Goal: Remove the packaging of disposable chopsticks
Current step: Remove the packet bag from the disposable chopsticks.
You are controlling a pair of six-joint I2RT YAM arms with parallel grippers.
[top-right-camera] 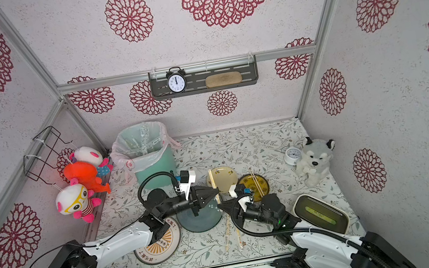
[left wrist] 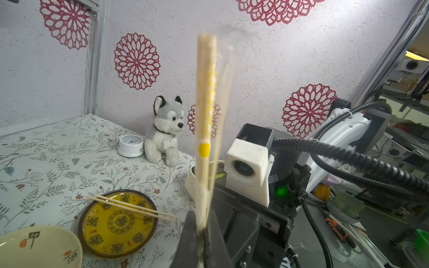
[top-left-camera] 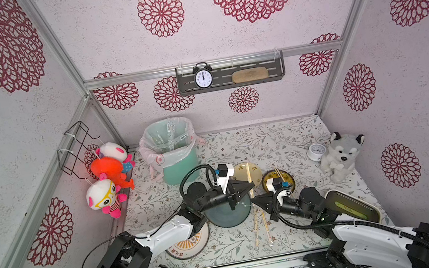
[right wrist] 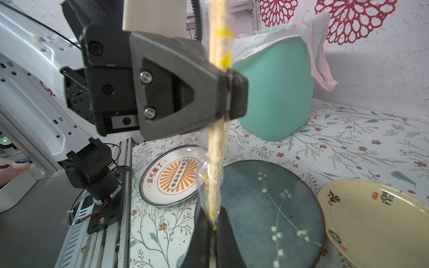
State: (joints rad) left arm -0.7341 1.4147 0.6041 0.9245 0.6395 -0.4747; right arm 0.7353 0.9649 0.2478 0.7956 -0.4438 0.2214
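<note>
While boxed in by pale, rough-textured walls [top-left-camera: 101,27] stamped with dark red lace flowers, shows a table [top-left-camera: 268,143] under smooth cloth printed with grey-green sprigs. Held above a round, glazed blue-green plate [right wrist: 267,208]: one pair of chopsticks [right wrist: 214,143], thin, straight, pale tan wood, inside a clear, crinkly sleeve [right wrist: 202,171] with yellow print. Pinched partway along by the left gripper [right wrist: 228,92], black jaws pressed together on the wrapped sticks; pinched at the tapered sleeve end by the right gripper [right wrist: 213,228], jaws closed tight. Lying flat on the cloth just beside that plate, two more wrapped pairs [top-left-camera: 256,231]. Resting bare across a glossy yellow plate [left wrist: 104,241], other sticks [left wrist: 130,205]. Lying inside a teal bin [top-left-camera: 181,169] with a thin pinkish liner, several loose sleeves [top-left-camera: 170,131].
</note>
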